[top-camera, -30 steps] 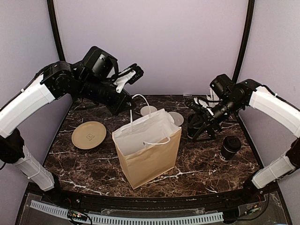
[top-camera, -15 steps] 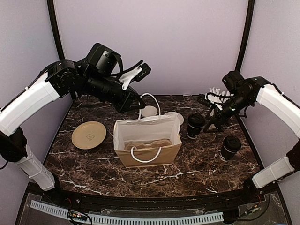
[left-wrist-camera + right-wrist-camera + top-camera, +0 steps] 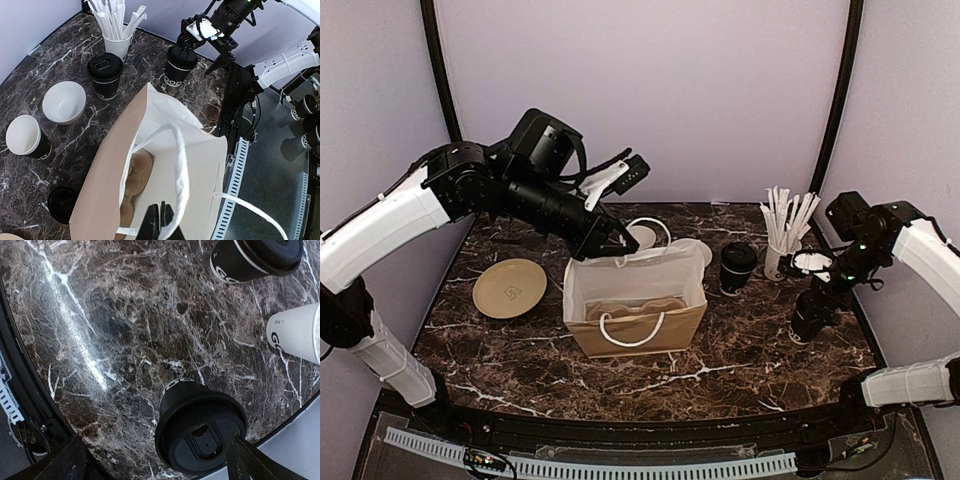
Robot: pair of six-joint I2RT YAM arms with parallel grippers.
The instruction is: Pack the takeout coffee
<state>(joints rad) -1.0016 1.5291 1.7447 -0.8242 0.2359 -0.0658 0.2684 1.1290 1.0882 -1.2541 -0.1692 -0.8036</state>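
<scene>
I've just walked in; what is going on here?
The robot is packing takeout coffee. The left jaws pinch one white handle of the paper bag, holding it open. The right jaws hang open over a lidded coffee cup near the right edge, not gripping it. A second lidded cup stands beside the straws.

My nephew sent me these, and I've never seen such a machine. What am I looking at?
Two robot arms are bolted at the near edge of a marble table. The wide picture comes from a camera above and behind them; the other two come from cameras on their wrists. On the table stand a paper bag, a tan plate, a cup of straws, a white bowl and black coffee cups. The left gripper pinches the bag's white handle. The right gripper hangs open over a lidded cup, holding nothing.
</scene>
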